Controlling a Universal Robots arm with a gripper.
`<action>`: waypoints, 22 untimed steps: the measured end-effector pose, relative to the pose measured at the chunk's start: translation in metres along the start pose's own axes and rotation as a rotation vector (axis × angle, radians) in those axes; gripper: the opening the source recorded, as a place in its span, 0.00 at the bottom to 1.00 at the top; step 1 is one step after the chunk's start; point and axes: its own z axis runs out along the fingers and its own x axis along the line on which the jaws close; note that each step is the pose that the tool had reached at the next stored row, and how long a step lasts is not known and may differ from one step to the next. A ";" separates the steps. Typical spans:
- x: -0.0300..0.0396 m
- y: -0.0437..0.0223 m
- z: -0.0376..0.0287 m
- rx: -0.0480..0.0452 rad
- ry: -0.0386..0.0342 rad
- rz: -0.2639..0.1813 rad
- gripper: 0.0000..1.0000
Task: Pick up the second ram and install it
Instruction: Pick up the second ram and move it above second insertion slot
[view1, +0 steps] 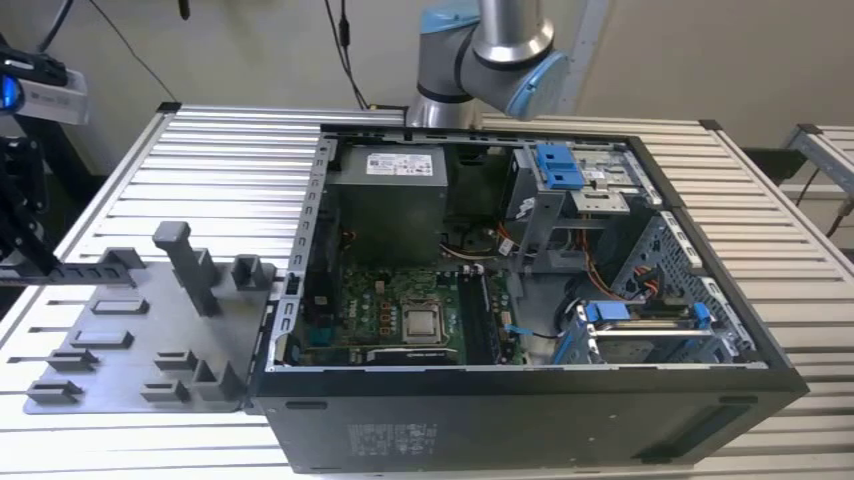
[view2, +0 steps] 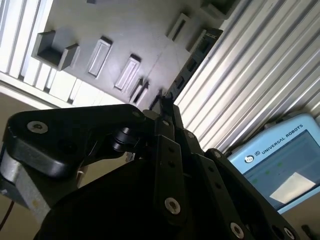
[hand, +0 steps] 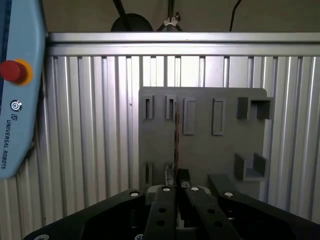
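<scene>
Ribbed bare-metal table (view1: 227, 150) with dull satin sheen, matt grey plastic fixture plate (view1: 120, 345), matt black gripper (hand: 177, 175) links with shiny metal screws (hand: 165, 189), dark matt board of the second ram (view2: 197, 52), matt black metal computer case (view1: 534, 425), glossy blue plastic clips (view1: 561, 165)

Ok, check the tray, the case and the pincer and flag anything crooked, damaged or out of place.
Nothing stands out. The pincer grips the second ram edge-on, straight rather than skewed, above the grey tray. The computer case sits open on the slatted table, with nothing spilled or lying loose around it.
</scene>
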 end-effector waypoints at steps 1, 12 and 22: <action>0.0000 0.0000 -0.0008 0.0001 0.0000 0.000 0.14; 0.0000 -0.0002 -0.0118 0.0000 0.0000 0.000 0.14; 0.0001 -0.0004 -0.0218 0.0000 0.0000 0.000 0.14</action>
